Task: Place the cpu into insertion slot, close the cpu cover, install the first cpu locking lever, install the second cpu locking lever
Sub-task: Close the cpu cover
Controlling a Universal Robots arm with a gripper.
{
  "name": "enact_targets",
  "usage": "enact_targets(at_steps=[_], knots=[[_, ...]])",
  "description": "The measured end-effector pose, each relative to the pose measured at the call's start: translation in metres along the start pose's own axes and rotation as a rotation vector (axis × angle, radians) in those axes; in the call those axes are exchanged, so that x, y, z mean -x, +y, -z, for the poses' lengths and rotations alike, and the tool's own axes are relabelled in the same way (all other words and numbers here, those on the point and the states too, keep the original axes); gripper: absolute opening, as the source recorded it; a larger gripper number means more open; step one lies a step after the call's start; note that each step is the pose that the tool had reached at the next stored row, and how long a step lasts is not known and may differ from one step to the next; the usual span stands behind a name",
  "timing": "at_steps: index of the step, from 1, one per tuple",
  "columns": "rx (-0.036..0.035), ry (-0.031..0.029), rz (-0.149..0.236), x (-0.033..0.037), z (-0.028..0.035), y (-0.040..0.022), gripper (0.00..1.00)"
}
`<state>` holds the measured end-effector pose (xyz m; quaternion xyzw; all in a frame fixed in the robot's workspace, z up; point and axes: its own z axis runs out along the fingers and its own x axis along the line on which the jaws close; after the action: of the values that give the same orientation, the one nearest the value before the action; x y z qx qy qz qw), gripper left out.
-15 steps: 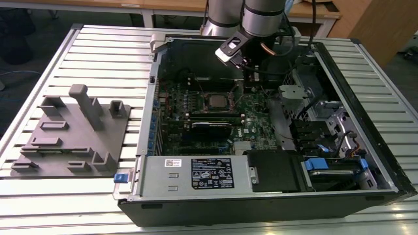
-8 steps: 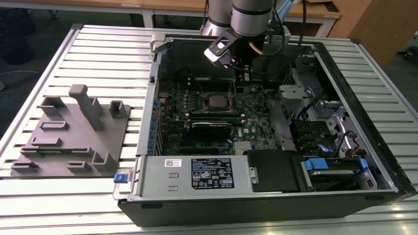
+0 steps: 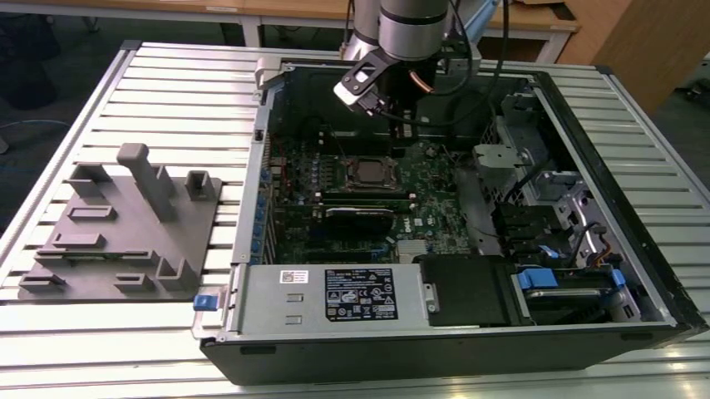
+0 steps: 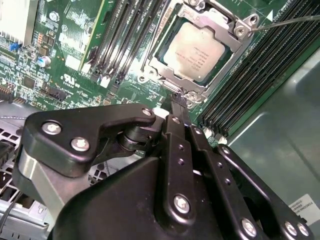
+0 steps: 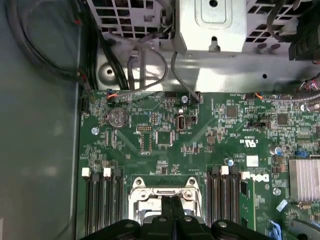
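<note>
The cpu (image 4: 197, 50), a pale silvery square, lies flat in the insertion slot (image 3: 367, 171) on the green board. The silver cpu cover (image 4: 223, 21) frames it and lies down over its edges. A thin wire locking lever (image 4: 287, 21) sticks out from one corner of the socket, apart from the frame. My gripper (image 4: 180, 102) hangs just above the socket's edge with its black fingers pressed together and nothing between them. The first wrist view has the gripper (image 5: 171, 205) over the socket frame (image 5: 145, 187). In the exterior view the gripper (image 3: 391, 116) hovers behind the socket.
Long black memory slots (image 4: 125, 40) flank the socket on both sides. A black card (image 3: 361, 218) lies in front of it, then the power supply box (image 3: 332, 295). Drive cages (image 3: 554, 216) fill the case on the exterior view's right. A grey fixture plate (image 3: 122, 224) stands outside, on that view's left.
</note>
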<state>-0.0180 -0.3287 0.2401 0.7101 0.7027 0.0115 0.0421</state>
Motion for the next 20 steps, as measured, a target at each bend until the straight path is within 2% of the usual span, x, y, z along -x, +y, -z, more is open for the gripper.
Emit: enact_targets(at_steps=[5,7,10,16,20], knots=[[-0.0016,0.0,0.0,0.0001,0.0,-0.0002,0.1],[-0.0174,-0.0003,0.001,0.0001,-0.0003,-0.0002,0.1],[-0.0336,-0.0005,0.001,0.0,-0.0005,-0.0002,0.1],[-0.0364,-0.0004,0.002,0.0,-0.0007,-0.0006,0.1],[-0.0365,-0.0004,0.002,-0.0001,-0.0033,-0.0046,0.1]])
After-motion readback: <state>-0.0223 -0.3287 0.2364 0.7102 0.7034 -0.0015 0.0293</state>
